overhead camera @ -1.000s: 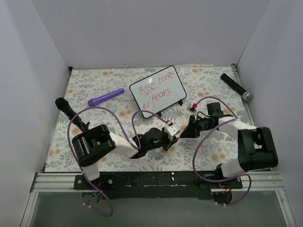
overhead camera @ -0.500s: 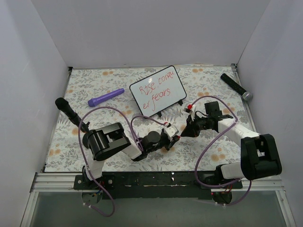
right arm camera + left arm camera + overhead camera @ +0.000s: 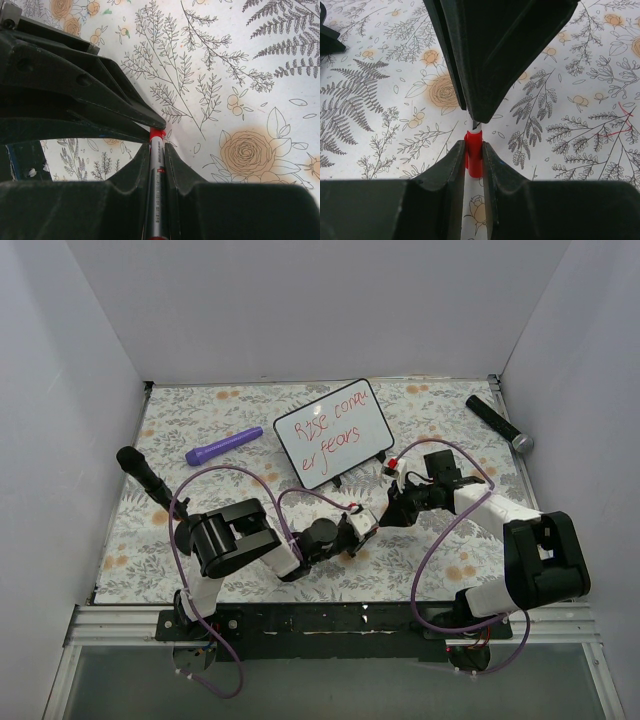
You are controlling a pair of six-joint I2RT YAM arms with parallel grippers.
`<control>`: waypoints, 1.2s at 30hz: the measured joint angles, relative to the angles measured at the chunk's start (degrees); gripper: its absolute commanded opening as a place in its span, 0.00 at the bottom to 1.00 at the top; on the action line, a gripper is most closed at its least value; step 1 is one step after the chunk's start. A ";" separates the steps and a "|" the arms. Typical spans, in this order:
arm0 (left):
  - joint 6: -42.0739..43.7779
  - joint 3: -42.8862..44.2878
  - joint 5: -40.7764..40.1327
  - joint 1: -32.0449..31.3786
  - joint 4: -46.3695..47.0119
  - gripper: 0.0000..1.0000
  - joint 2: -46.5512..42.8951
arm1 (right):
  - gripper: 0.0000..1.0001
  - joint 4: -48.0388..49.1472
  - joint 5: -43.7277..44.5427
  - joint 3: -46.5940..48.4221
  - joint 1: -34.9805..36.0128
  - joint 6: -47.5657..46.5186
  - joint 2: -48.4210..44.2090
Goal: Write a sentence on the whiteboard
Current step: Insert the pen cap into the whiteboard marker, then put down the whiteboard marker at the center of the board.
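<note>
One marker (image 3: 156, 190) pinched by left claw (image 3: 473, 150) and right claw (image 3: 156, 146), meeting tip-to-tip.

— What colours surround you?
— My tabletop (image 3: 450, 420) is white, with grey ferns and orange roses. The whiteboard (image 3: 372, 440) is white, black-rimmed; its sentence (image 3: 325, 428) red.
— And you?
— My left pincer (image 3: 474, 150) and right pincer (image 3: 157, 145) are black; the marker (image 3: 156, 190) grey, red-tipped.

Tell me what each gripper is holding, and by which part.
The right gripper clamps the marker pen by its grey barrel. The left gripper pinches the red cap at the pen's end, by its sides.
</note>
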 measured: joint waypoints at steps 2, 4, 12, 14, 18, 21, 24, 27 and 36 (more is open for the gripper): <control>0.74 0.07 0.52 0.11 -0.02 0.00 0.00 | 0.01 -0.02 -0.11 0.07 0.00 -0.04 0.13; 1.46 0.31 1.05 0.26 -0.42 0.00 -0.02 | 0.01 -0.09 -0.13 0.20 0.00 -0.07 0.20; 3.82 3.41 2.99 1.51 -4.09 0.00 -0.04 | 0.01 -0.22 1.16 1.51 0.07 -0.76 1.01; 4.26 4.59 3.50 2.05 -5.33 0.00 -0.04 | 0.01 -0.11 1.79 2.03 0.07 -1.09 1.29; 4.81 5.60 4.37 2.64 -6.60 0.00 -0.11 | 0.02 0.02 2.43 2.38 0.04 -1.49 1.33; 4.57 4.96 4.63 2.62 -7.13 0.13 -1.16 | 0.03 -0.76 1.86 2.58 -0.39 -1.46 0.98; 2.97 1.38 5.62 2.49 -4.74 0.52 -4.42 | 0.03 -2.73 -1.07 2.58 -1.60 -1.14 -0.98; 0.44 -2.93 7.67 2.25 -0.35 0.65 -11.30 | 0.05 -4.26 0.98 2.47 -4.37 -1.60 -3.32; -8.04 -1.73 6.32 1.81 -20.46 0.85 -32.11 | 0.14 -5.22 9.29 2.56 -15.54 -1.77 -6.54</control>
